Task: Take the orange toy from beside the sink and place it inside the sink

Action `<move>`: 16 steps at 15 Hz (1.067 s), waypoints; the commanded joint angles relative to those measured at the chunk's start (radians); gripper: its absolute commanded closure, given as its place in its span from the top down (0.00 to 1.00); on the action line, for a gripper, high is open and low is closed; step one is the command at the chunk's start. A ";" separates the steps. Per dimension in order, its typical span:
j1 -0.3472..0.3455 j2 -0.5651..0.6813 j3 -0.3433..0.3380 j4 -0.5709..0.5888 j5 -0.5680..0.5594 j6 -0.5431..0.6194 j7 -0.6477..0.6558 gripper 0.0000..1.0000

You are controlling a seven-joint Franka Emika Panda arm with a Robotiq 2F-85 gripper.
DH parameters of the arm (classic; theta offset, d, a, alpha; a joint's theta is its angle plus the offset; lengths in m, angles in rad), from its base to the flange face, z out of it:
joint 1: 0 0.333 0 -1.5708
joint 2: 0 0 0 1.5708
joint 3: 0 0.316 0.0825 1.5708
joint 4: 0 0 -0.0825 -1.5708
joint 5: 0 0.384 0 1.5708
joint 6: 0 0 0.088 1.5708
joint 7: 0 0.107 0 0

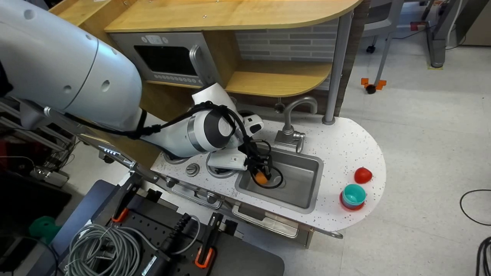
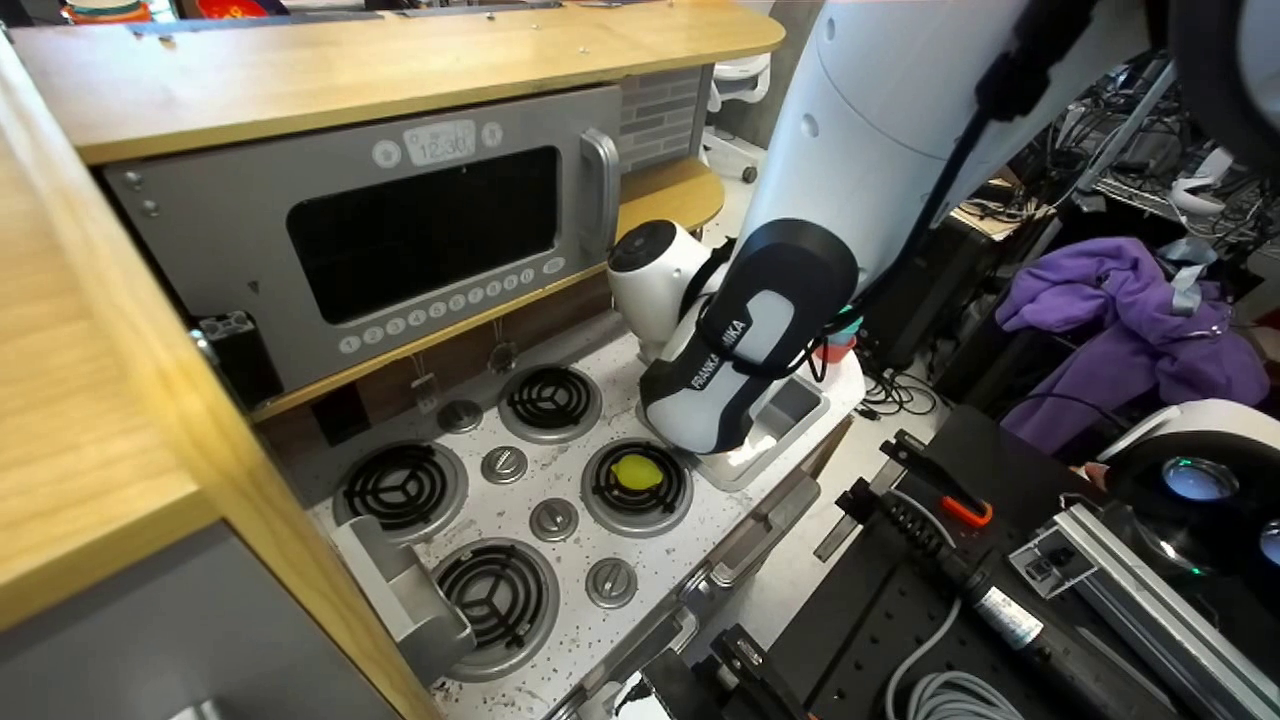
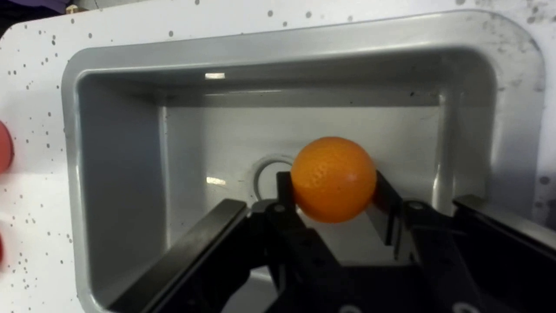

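Your pincer (image 3: 333, 191) gripped the orange toy (image 3: 333, 179) on both sides, presumably to stop it rolling; you held it over the sink (image 3: 124, 174), likely so release would land it inside.

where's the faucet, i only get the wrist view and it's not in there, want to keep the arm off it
Observer: An exterior view shows the faucet on the white counter right beside the sink, on the side toward the wooden shelf.
Operator: ok and anything sitting on the burners
Observer: Yes, a yellow-green toy lies on a burner, in an exterior view.
Operator: i get bits of red at my left edge, what else is at that end
Observer: A teal cup, on top of a red piece at the counter's rounded end.
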 commanded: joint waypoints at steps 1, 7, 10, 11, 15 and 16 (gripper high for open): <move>-0.087 0.023 0.073 0.038 0.005 0.010 -0.114 0.19; -0.186 0.017 0.152 0.053 0.000 -0.020 -0.310 0.83; -0.228 -0.048 0.170 -0.017 0.010 0.001 -0.361 1.00; -0.237 -0.065 0.173 -0.036 0.011 0.005 -0.371 1.00; -0.275 -0.220 0.208 -0.202 0.023 0.054 -0.397 1.00; -0.288 -0.276 0.216 -0.263 0.026 0.072 -0.404 1.00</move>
